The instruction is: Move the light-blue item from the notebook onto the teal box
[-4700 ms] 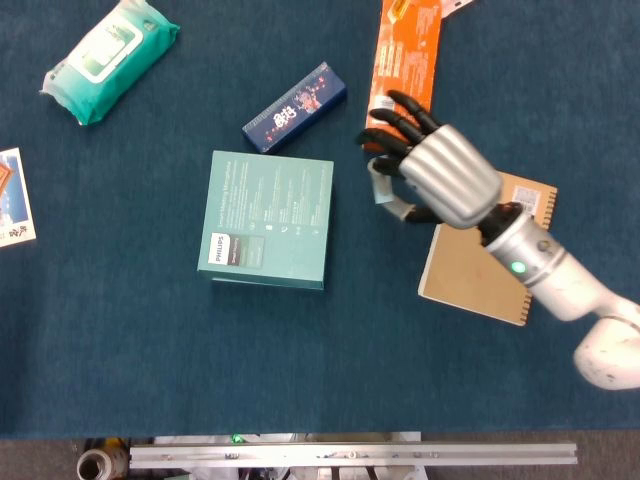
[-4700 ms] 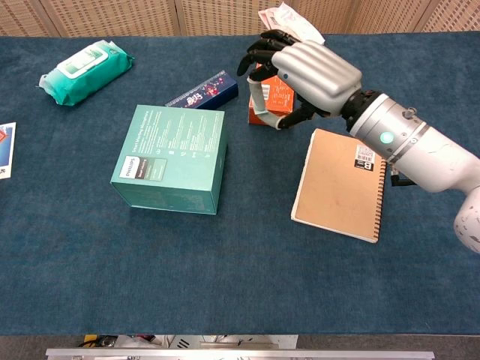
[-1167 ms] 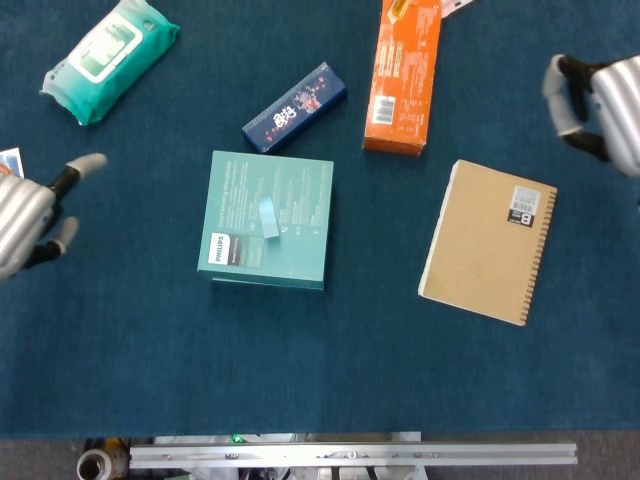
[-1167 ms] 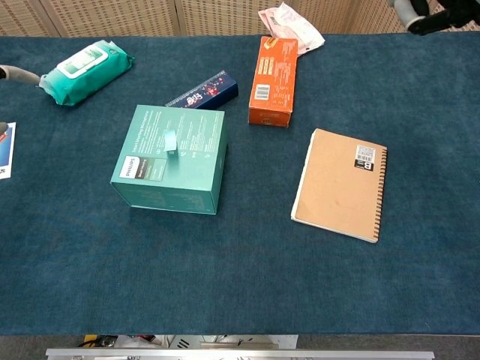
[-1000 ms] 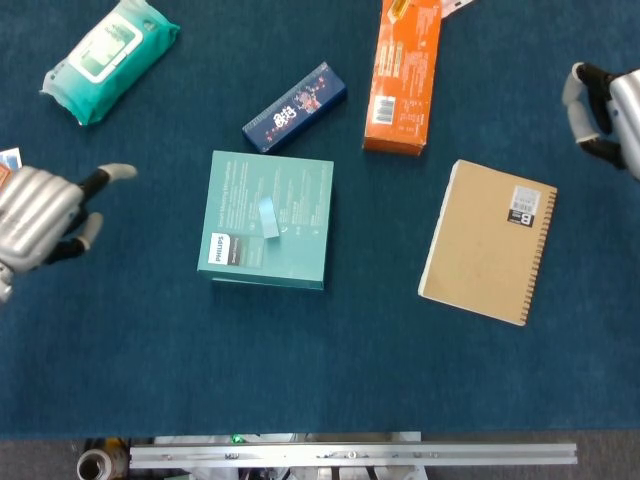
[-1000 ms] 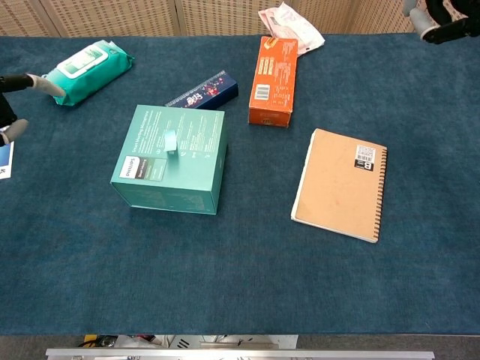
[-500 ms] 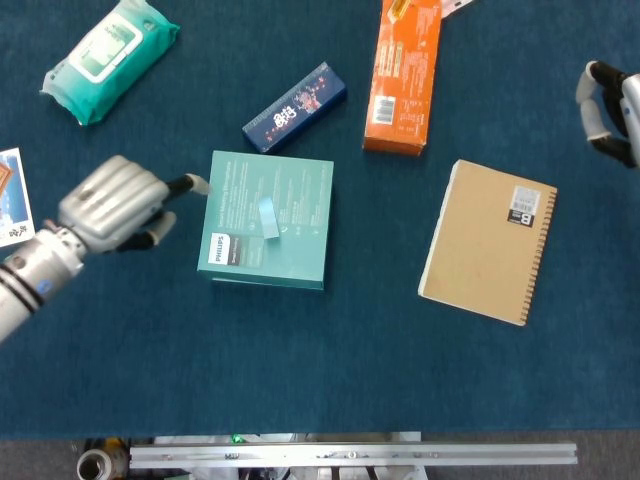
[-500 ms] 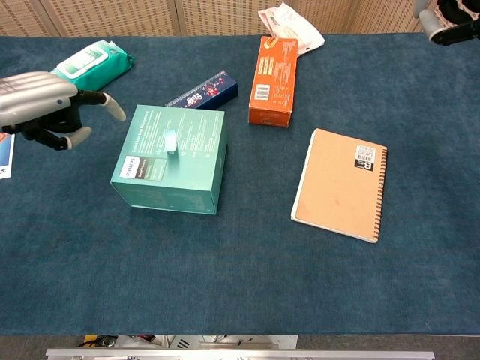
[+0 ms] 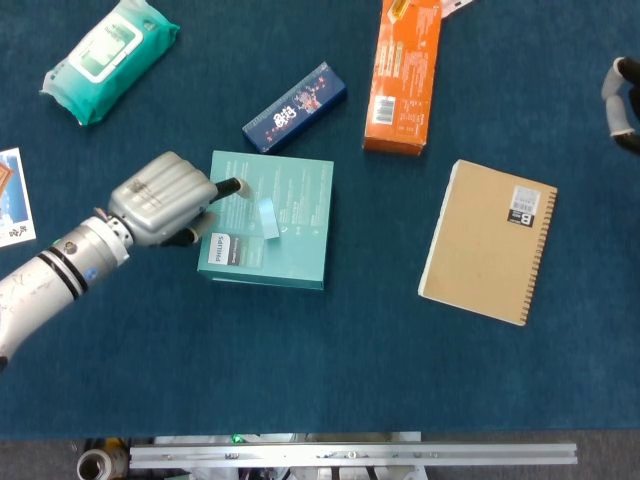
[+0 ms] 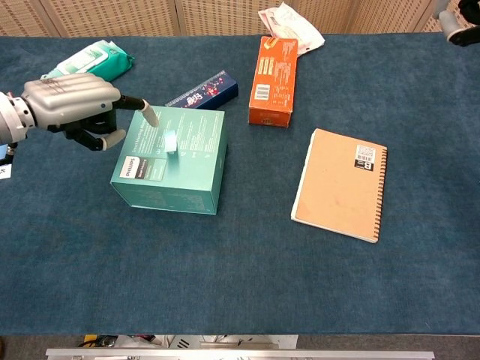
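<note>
Left hand [image 9: 163, 208] [image 10: 73, 105] is hovering over the left edge of the teal box [image 9: 268, 220] [image 10: 172, 159], holding nothing: one finger [image 9: 232, 186] [image 10: 142, 110] is sticking out straight while the others are curling under the palm. That fingertip is sitting just left of the light-blue item [image 9: 268, 216] [image 10: 169, 141]; cannot tell if it is touching it. The light-blue item is resting on top of the teal box, near the middle of the lid, just right of the left hand.

The notebook [image 9: 490, 241] [image 10: 342, 183] is lying flat, well to the right of the left hand, with nothing on its cover.

Right hand [image 9: 622, 103] [image 10: 459, 20] is showing only as a sliver at the right frame edge, well apart from everything; cannot tell how its fingers are standing.

Beyond the left hand's fingertip, a dark blue box [image 9: 295, 107] [image 10: 203, 91] is lying slanted, with an orange box [image 9: 404, 73] [image 10: 273, 70] further right. A wipes pack [image 9: 110, 57] [image 10: 96, 63] is lying behind the left hand. A card [image 9: 13, 197] is sitting at the left edge, near the left forearm.
</note>
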